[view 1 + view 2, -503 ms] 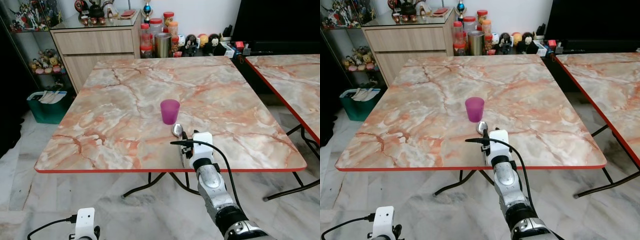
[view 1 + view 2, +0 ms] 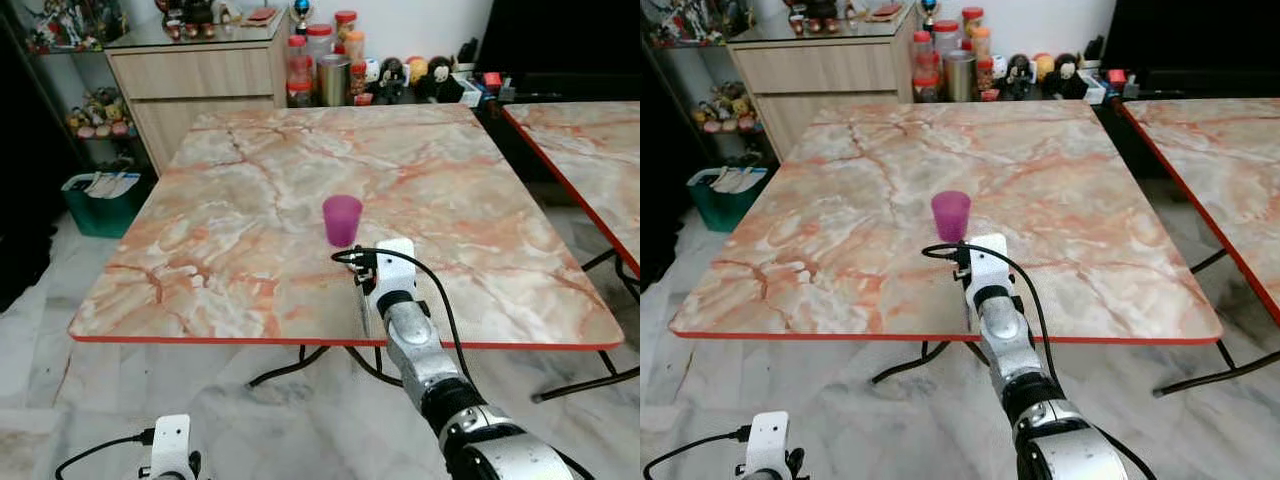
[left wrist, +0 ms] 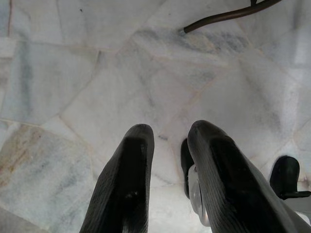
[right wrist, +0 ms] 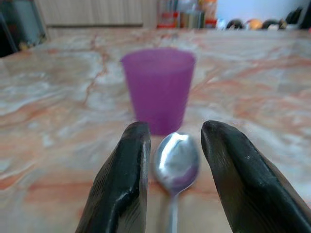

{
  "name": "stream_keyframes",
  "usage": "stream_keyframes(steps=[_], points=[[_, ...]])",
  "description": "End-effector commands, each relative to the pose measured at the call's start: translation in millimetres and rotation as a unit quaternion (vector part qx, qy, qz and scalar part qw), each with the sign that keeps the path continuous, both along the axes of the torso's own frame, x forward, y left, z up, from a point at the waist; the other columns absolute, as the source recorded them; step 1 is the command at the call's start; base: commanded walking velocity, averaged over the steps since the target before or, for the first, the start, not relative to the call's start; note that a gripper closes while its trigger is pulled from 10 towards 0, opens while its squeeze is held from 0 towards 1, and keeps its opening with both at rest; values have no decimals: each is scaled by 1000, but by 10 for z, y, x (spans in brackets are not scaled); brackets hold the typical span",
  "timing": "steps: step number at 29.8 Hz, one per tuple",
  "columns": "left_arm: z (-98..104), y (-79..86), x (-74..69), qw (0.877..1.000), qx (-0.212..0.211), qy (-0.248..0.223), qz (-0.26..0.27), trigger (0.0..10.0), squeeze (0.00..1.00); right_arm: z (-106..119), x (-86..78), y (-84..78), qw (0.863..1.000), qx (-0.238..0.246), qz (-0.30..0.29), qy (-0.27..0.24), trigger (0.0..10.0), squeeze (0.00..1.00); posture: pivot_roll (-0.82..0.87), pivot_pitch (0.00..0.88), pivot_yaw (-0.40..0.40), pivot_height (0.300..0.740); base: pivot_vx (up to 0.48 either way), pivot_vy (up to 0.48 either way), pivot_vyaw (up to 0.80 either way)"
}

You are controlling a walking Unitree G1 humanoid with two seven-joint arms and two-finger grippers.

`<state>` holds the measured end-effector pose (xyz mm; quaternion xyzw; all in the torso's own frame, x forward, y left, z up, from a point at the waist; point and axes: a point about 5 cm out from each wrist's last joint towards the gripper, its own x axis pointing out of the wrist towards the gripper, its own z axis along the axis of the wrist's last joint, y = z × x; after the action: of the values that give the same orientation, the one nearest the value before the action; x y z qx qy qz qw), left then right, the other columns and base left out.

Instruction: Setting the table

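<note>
Marble floor tiles (image 3: 73,73), pale and veined, lie under the left tool (image 3: 167,141), which hangs idle low at about 7 o'clock in the head views; its two black fingers (image 3: 124,184) stand a little apart with nothing between them.

Nearer the middle, the right arm (image 2: 425,365) reaches up from 5 o'clock over the near edge of the worktop (image 2: 230,260), a square slab of orange-veined marble with a red rim. The right tool (image 4: 170,145) sits low over that surface, its fingers (image 4: 126,179) open at a narrow spread on either side of a metal spoon (image 4: 177,162) — the bowl lies between the tips, the handle running back toward the wrist. Whether the fingers touch the spoon cannot be told.

Just beyond the spoon's bowl, at 12 o'clock from the tool, a purple cup (image 2: 342,220) stands upright near the middle of the worktop, close to the spoon.

Farther off, at 11 o'clock, a wooden cabinet (image 2: 195,85) stands against the wall, with jars (image 2: 320,65) and small figures beside it at 12 o'clock. A green bin (image 2: 100,200) rests on the floor at 10 o'clock — and a second marble worktop (image 2: 590,160) stands at 2 o'clock.
</note>
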<state>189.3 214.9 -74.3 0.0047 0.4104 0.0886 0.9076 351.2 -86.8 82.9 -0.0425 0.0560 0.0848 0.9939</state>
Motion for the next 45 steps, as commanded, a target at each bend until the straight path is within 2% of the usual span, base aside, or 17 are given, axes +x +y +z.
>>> stream_keyframes(steps=[1,10,18,31,45], points=[[-12,30,-27,1000,0,9,7,10000,0,-9,33,29,1000,-7,-1,27,10000,0,18,0,25,719,0,0,0],[-23,18,-41,1000,-7,13,6,10000,0,54,95,40,999,-2,-20,36,10000,0,18,0,23,719,0,0,0],[-38,-7,-58,1000,-11,17,4,10000,0,-34,99,-7,994,12,-51,97,10000,0,19,0,16,719,0,0,0],[-55,-48,-74,1000,-17,21,3,10000,0,-96,70,21,992,-9,-36,119,10000,0,16,0,9,719,0,0,0],[-65,-94,-75,999,-22,26,-3,10000,0,-284,-40,12,986,-15,-31,166,10000,0,21,0,1,719,0,0,0]])
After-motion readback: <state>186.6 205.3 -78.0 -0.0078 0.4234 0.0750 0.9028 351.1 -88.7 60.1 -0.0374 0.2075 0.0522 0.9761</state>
